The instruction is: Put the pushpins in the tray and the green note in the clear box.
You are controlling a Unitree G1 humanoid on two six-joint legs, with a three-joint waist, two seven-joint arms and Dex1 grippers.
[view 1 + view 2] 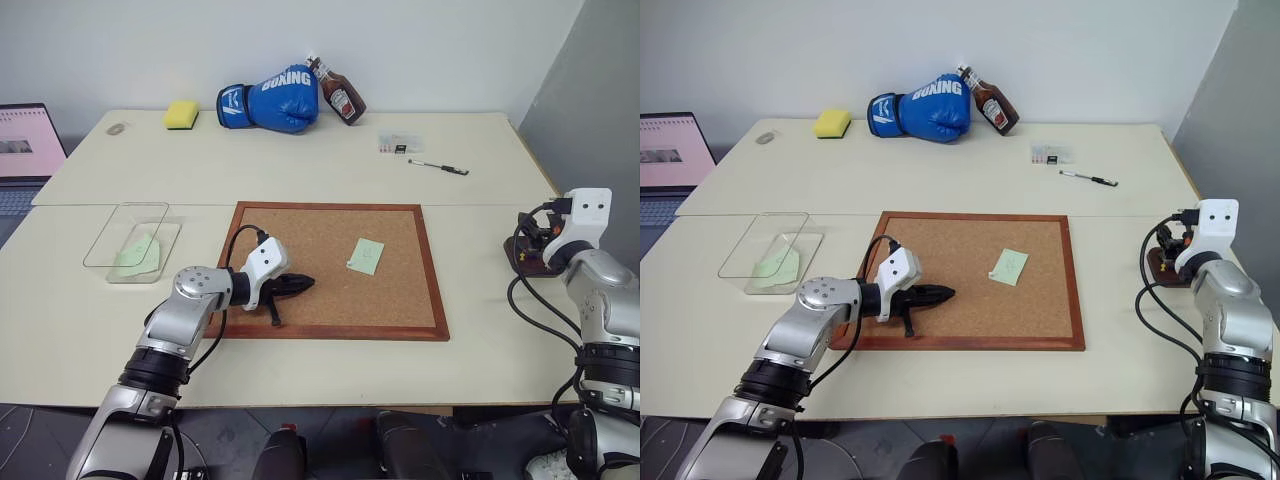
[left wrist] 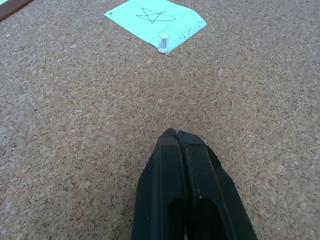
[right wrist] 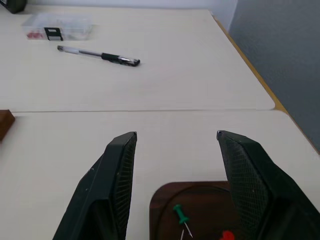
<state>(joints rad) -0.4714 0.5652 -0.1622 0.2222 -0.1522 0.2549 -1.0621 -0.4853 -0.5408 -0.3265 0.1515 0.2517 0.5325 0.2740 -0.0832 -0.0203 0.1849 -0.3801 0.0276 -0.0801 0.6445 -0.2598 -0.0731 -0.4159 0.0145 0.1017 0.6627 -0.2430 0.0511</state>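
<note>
A pale green note (image 1: 366, 256) lies on the corkboard (image 1: 300, 230), held by a white pushpin (image 2: 163, 42) at its edge. My left gripper (image 1: 305, 284) hovers shut over the cork, a short way left of that note. At the table's right edge sits the dark brown tray (image 3: 160, 195) with a green pushpin (image 3: 180, 214) and a red pushpin (image 3: 227, 235) in it. My right gripper (image 3: 175, 135) stands open just above the tray, nothing between its fingers. The clear box (image 1: 110, 232) sits left of the board with another green slip (image 1: 137, 252) inside.
Along the back of the table stand a blue boxing glove (image 1: 272, 100), a sauce bottle (image 1: 338, 92) and a yellow sponge (image 1: 181, 114). A small plastic case (image 3: 57, 26) and a pen (image 3: 97, 55) lie beyond the tray. A laptop (image 1: 25, 150) stands far left.
</note>
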